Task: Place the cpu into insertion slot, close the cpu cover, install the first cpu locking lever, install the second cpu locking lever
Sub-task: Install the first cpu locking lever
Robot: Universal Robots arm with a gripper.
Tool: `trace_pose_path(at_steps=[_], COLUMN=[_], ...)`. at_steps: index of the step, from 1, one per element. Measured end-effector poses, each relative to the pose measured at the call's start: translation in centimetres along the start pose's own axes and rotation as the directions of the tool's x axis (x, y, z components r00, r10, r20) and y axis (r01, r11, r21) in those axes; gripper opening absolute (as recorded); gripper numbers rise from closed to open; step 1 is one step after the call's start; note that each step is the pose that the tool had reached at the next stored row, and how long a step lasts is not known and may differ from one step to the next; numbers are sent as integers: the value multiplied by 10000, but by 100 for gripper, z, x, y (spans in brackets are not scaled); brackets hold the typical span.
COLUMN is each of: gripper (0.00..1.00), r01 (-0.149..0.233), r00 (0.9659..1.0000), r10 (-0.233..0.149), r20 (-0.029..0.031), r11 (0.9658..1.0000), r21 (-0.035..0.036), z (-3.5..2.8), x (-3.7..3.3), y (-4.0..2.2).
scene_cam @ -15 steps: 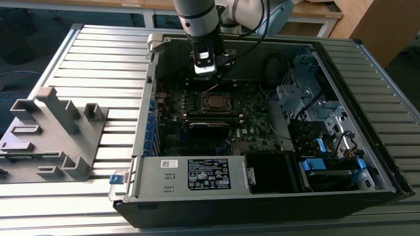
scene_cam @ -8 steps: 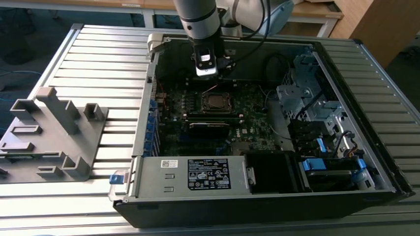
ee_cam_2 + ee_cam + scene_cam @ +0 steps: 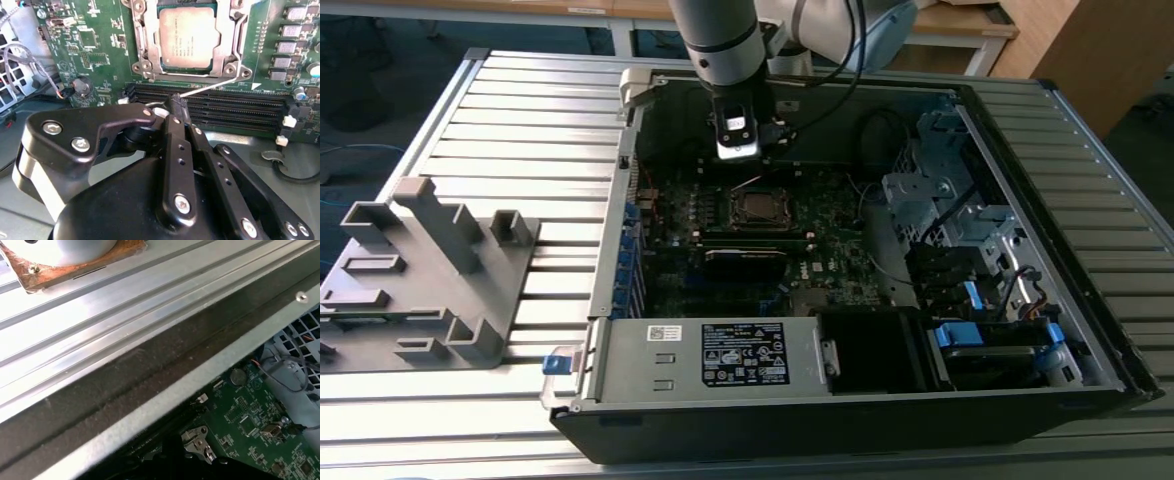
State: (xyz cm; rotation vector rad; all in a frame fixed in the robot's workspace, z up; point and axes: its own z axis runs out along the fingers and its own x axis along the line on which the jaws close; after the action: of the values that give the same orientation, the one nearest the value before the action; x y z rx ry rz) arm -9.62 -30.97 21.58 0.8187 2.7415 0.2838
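With the cpu [image 3: 189, 37] seated in the insertion slot [image 3: 150, 60] mid-motherboard and the cpu cover [image 3: 141, 37] down, the gripper [image 3: 176, 102], fingers pinched together on a thin locking lever [image 3: 210, 86], apparently must hook it home

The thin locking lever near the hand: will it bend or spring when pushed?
The locking lever is a thin bare wire rod, so it probably flexes and springs back. Its smooth metal may slip off the hand, which is closed around it.
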Motion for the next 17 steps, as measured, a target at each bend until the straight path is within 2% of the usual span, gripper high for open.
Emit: trace_pose_path(at_steps=[5, 11, 17], gripper=[11, 11, 11], r01=[2, 10, 17], r00=[10000, 10000, 10000], r10=[-2, -10, -17], r20=[0, 29, 35], r11=[10000, 10000, 10000], r21=[-4, -25, -32], z=[3, 78, 96], x=[5, 21, 18], y=[7, -13, -13])
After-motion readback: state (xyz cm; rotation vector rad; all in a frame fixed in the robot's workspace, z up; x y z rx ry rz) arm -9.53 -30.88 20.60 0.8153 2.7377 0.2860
